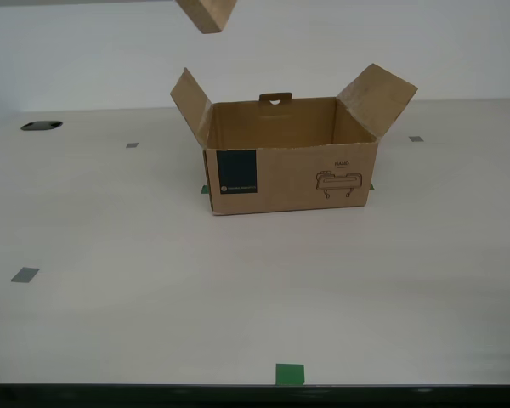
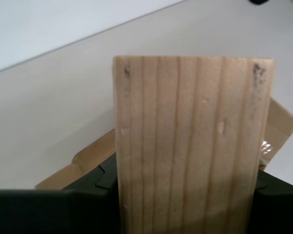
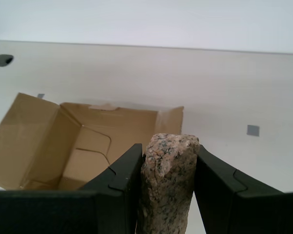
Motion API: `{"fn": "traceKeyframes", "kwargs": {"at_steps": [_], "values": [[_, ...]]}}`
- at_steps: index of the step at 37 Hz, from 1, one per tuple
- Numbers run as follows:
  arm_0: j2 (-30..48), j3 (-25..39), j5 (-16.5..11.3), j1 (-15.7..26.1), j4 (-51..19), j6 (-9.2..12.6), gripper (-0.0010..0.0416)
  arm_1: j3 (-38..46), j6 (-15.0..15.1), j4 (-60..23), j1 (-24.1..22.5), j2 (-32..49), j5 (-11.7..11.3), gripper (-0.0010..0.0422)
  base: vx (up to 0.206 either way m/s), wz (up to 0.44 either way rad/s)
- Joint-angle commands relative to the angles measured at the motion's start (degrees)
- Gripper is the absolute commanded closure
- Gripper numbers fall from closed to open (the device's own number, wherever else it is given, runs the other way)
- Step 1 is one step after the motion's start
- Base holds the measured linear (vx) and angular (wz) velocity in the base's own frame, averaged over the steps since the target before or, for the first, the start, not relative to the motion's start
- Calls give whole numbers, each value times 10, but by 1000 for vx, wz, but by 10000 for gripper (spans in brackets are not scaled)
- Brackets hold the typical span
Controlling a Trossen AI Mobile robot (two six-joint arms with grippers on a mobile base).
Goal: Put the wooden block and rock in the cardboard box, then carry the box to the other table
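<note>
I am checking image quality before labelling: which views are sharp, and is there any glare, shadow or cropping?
Exterior view: even, soft light, the cardboard box sharp, only a faint shadow; the wooden block cropped by the top edge. Second wrist view: block fills the frame, grain sharp. First wrist view: the rock sharp, no glare.

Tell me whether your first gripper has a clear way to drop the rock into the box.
Probably yes. My first gripper is shut on the rock above the cardboard box, whose flaps are spread open and whose visible interior looks empty. Nothing shows between them.
</note>
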Motion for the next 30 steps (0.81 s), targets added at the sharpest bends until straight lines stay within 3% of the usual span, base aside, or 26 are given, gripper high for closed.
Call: {"fn": "traceKeyframes", "kwargs": {"at_steps": [1,9,15,23,26,30], "values": [[0,-7,-5,0,20,-1,406,-1,4,27,-13,0,1,413,0,0],[2,-41,-9,0,53,-3,406,-35,8,78,-18,0,1,413,0,0],[2,-79,-55,0,79,4,406,-93,7,118,-19,-1,2,413,0,0],[2,-139,-68,1,156,6,406,-136,-6,142,-20,-1,2,413,0,0],[2,-163,-84,2,196,7,406,-144,-7,164,-21,-1,4,413,0,0],[2,-191,-93,3,243,25,406,-153,-7,189,-23,0,5,413,0,0]]}}
